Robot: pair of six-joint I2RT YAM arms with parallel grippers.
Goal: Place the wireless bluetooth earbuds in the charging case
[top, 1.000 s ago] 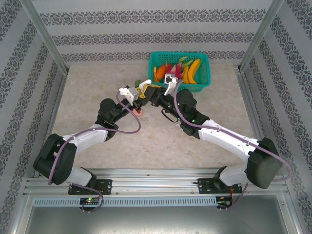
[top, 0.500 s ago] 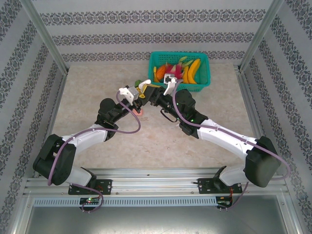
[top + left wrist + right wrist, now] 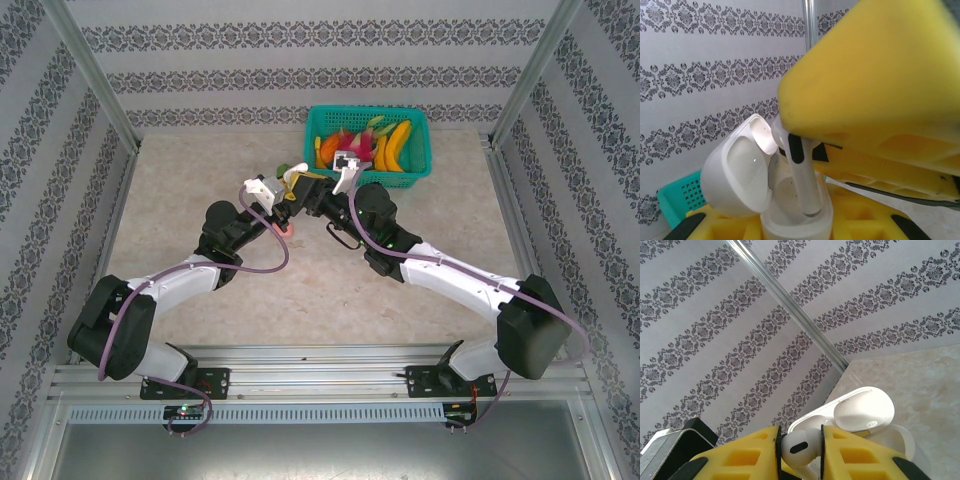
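The left end effector (image 3: 797,227) is closed almost fully on the white charging case (image 3: 782,200), which sits upright between its yellow fingers (image 3: 725,227); the lid (image 3: 737,175) is swung open to the left. The right end effector (image 3: 800,452) pinches a white earbud (image 3: 797,446) by its head; the earbud's stem points down, tip inside the open case. Both end effectors meet above the surface (image 3: 200,170); a teal basket (image 3: 422,150) stands just beyond them; a small salmon-pink object (image 3: 284,230), too small to identify, lies on the surface beneath them.
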